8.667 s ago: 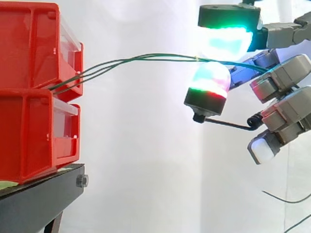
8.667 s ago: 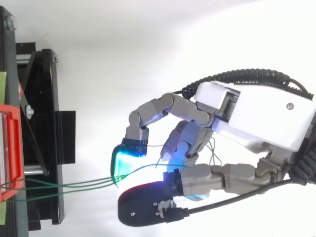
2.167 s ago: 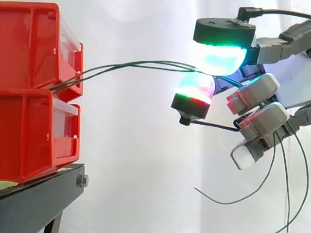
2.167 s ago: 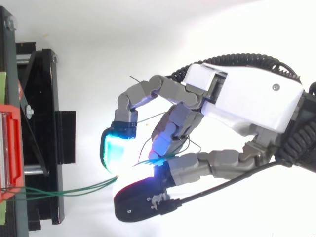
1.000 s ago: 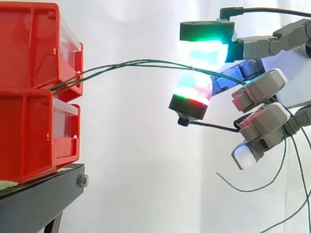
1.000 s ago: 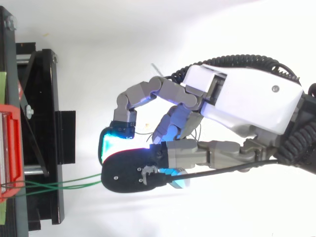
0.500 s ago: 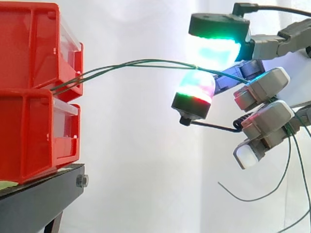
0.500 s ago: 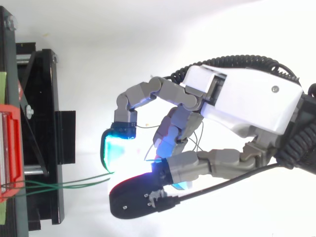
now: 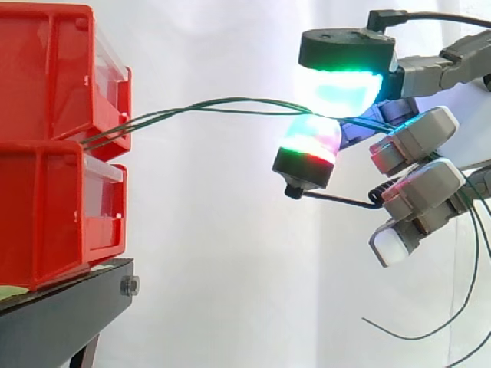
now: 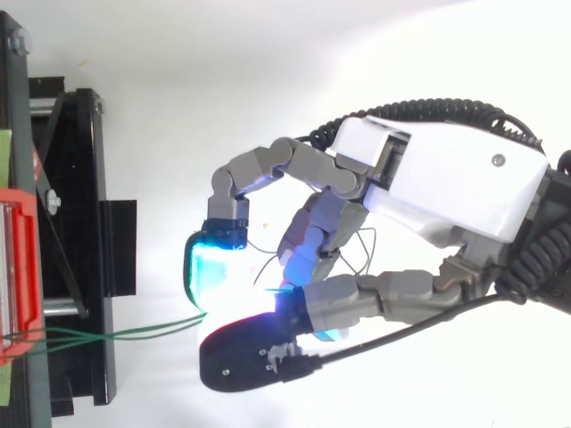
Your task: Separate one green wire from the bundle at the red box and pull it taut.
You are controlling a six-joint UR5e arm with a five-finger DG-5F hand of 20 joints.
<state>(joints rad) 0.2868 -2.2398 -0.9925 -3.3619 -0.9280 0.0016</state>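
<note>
Several thin green wires (image 9: pixel 215 103) leave the gap between the two stacked red boxes (image 9: pixel 46 69) and arc to the right in a slack curve. They run in between two glowing pads: a cyan-green one (image 9: pixel 337 88) above and a green-red one (image 9: pixel 311 138) below. My hand (image 10: pixel 437 187) comes in from the right, its fingers curled, and pinches the wires (image 10: pixel 116 333) between those pads. From above, two strands show, running close together from the red box (image 10: pixel 16 267) to the pinch. The wires' loose ends (image 9: pixel 430 330) hang down behind the fingers.
The red boxes sit on a black stand (image 9: pixel 61 314) at the left, seen from above as a black frame (image 10: pixel 67 223). A white curtain backs the work. Open space lies between the boxes and the hand.
The upper pad has come back down and right onto the wires after lifting about a second ago. The hanging wire ends have swung lower. The wires stay slack.
</note>
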